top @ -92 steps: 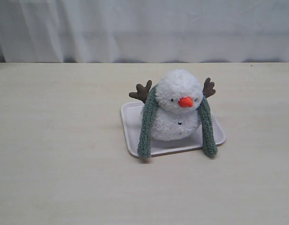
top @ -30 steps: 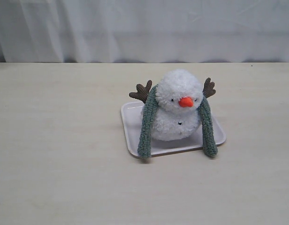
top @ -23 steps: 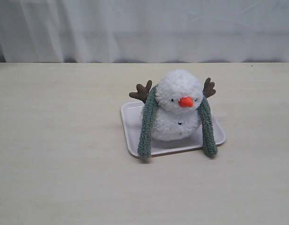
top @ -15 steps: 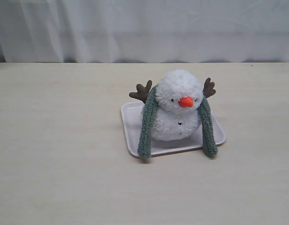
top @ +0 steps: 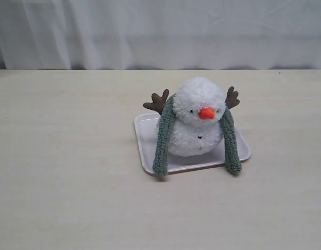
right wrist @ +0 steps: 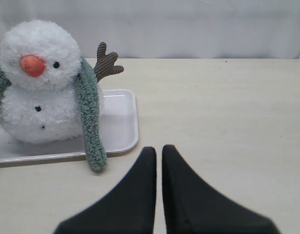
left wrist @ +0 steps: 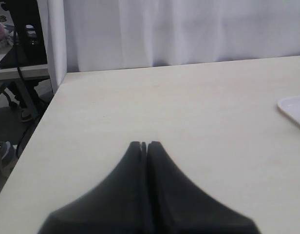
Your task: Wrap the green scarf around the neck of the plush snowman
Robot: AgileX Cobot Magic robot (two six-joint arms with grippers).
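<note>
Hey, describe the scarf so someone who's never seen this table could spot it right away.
On the pale table sits a white tray holding a fluffy white snowman. The scarf is the long fuzzy strip whose two ends hang down either side of the snowman to the tray's front edge. It is the only green thing there.

The snowman (top: 196, 138) sits on the tray (top: 144, 136). The scarf (top: 162, 136) hangs down both its sides, ends reaching the tray's front rim.
</note>
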